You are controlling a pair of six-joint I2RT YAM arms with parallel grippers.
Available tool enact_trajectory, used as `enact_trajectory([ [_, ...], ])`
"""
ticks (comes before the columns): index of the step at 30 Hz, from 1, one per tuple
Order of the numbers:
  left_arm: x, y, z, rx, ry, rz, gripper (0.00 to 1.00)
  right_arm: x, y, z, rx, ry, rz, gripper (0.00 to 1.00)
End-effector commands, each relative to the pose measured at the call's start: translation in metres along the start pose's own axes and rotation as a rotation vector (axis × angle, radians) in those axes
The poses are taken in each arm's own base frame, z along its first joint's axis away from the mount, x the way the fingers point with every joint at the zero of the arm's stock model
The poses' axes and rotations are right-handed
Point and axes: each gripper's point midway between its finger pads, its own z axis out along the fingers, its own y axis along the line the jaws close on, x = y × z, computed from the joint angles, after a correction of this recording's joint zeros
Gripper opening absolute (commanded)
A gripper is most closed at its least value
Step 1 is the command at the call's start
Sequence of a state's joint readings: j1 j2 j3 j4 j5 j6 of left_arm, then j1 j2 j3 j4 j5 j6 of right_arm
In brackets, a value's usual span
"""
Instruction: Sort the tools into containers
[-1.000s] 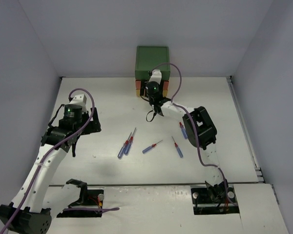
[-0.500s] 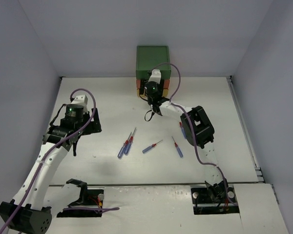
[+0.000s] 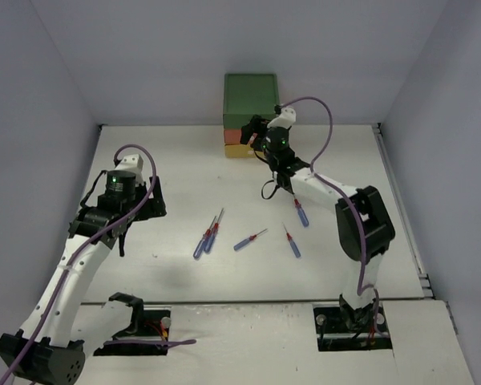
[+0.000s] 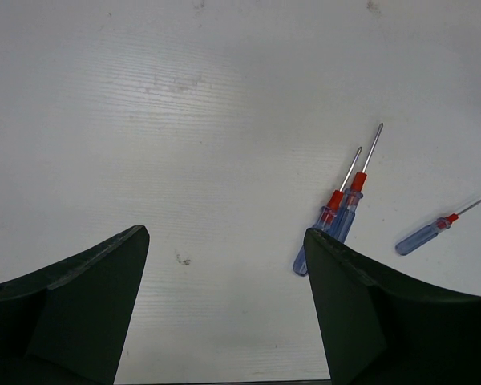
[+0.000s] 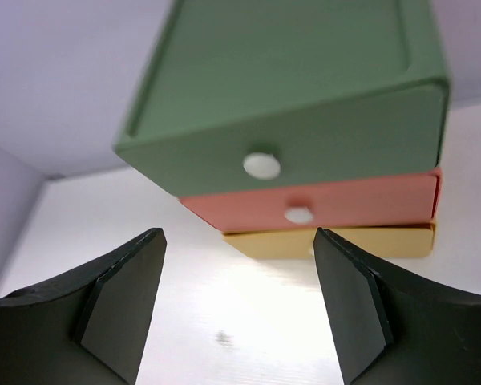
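The white worktop (image 3: 184, 160) fills the middle of the top view. The cabinet stands at its far edge, top centre of the frame. It is three stacked drawers: green drawer (image 5: 289, 104) on top, red drawer (image 5: 361, 200) under it, yellow drawer (image 5: 345, 241) at the bottom. All three look shut.

The right fingers (image 5: 112, 297) are spread wide and hold nothing. They sit just in front of the cabinet and frame the drawer fronts without touching them. The left fingers (image 4: 88, 305) are spread wider and are also empty, hovering over bare worktop at the left of the top view.

Five screwdrivers lie flat in the middle of the worktop, none yet sorted. A pair (image 3: 207, 237) lies touching side by side left of centre. A single one (image 3: 248, 241) lies at centre. Two more, (image 3: 291, 241) and (image 3: 301, 212), lie to the right, below the right arm.

They look light and stiff. Their smooth round blue handles are likely to roll or slip, so a pinch across the middle of a handle seems safest, not the thin shaft. The touching pair may drag each other.

The smallest parts are the three drawers' knobs, the only holds on a drawer. The cabinet looks light and may slide when one is pulled.
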State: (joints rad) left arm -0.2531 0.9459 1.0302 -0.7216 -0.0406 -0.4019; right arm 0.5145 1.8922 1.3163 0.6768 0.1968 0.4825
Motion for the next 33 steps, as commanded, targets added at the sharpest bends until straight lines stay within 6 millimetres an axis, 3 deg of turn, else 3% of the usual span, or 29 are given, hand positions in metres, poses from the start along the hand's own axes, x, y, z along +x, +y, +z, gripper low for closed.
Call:
enact_trajectory([
  [1, -0.015, -0.005, -0.008, 0.027, -0.062, -0.007, 0.75, -0.050, 0.023, -0.015, -0.116, -0.099, 0.249, 0.73],
  [6, -0.018, -0.006, -0.013, 0.034, -0.079, -0.009, 0.75, -0.056, 0.026, -0.006, -0.154, -0.085, 0.366, 0.70],
  [13, -0.016, -0.004, -0.015, 0.035, -0.086, -0.008, 0.75, -0.066, 0.034, 0.006, -0.178, -0.102, 0.390, 0.65],
  [17, -0.015, -0.004, -0.017, 0.036, -0.090, -0.010, 0.75, -0.058, 0.029, 0.018, -0.166, -0.089, 0.426, 0.59],
  [24, -0.015, -0.004, -0.019, 0.041, -0.098, -0.015, 0.75, -0.046, 0.017, 0.030, -0.134, -0.106, 0.466, 0.58],
  [33, -0.011, -0.001, -0.018, 0.029, -0.091, -0.015, 0.75, -0.055, 0.019, 0.045, -0.155, -0.136, 0.470, 0.52],
])
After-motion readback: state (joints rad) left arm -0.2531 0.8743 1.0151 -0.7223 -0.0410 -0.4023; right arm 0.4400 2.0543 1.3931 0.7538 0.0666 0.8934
